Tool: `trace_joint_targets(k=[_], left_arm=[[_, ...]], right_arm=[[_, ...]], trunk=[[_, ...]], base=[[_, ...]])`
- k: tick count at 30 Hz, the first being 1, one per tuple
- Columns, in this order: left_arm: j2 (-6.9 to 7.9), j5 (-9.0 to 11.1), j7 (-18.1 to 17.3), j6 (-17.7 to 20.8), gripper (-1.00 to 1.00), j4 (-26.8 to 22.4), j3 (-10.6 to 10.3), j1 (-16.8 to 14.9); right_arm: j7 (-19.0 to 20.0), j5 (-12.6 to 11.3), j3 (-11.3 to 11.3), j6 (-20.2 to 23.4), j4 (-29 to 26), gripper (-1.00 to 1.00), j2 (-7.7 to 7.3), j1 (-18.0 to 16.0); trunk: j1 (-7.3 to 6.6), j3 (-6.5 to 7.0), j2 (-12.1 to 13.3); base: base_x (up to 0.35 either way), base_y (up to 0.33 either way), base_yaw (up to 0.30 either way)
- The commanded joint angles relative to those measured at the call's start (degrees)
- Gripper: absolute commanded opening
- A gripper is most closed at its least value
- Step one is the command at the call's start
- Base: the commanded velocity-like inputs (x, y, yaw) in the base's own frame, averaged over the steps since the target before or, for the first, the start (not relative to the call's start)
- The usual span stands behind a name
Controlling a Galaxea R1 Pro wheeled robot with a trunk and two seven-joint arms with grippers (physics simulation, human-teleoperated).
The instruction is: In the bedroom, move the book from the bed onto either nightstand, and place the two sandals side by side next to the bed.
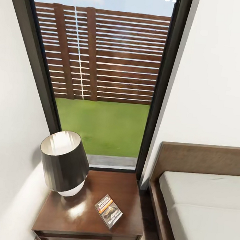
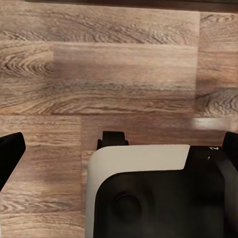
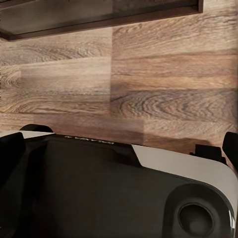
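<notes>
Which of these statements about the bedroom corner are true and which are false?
1. The book lies on the nightstand. True.
2. The book is on the bed. False: the mattress part in view is bare; the book lies on the nightstand.
3. A lamp stands on the nightstand. True.
4. The lamp rests on top of the book. False: they sit apart.
5. Through the window, a brick wall shows. False: a slatted fence and lawn.

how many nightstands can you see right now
1. The nightstand stands between the white wall and the bed, below the window, with a lamp and the book on top. A second one may be out of the camera's frame.
</notes>
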Motion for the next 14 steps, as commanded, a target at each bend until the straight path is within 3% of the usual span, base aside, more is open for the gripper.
trace_joint_targets(k=[1,8,14], left_arm=[[0.02,-0.52,-0.17,-0.19,1.0,0.05,0.5,-0.04],[-0.25,-0.73,-0.17,-0.29,1.0,-0.06,0.38,-0.04],[-1.75,-0.69,-0.17,-0.27,1.0,-0.04,0.41,-0.04]], right_arm=[[0.33,-0.6,0.49,-0.32,0.24,1.0,0.02,-0.09],[0.38,-0.39,0.45,-0.33,0.24,1.0,0.03,-0.09],[0.38,-0.37,0.48,-0.32,0.24,1.0,0.04,-0.09]], trunk=[[0.0,-0.05,-0.03],[0.0,-0.05,-0.03],[0.0,-0.05,-0.03]], base=[[0.0,0.0,0.0],[0.0,0.0,0.0],[0.0,0.0,0.0]])
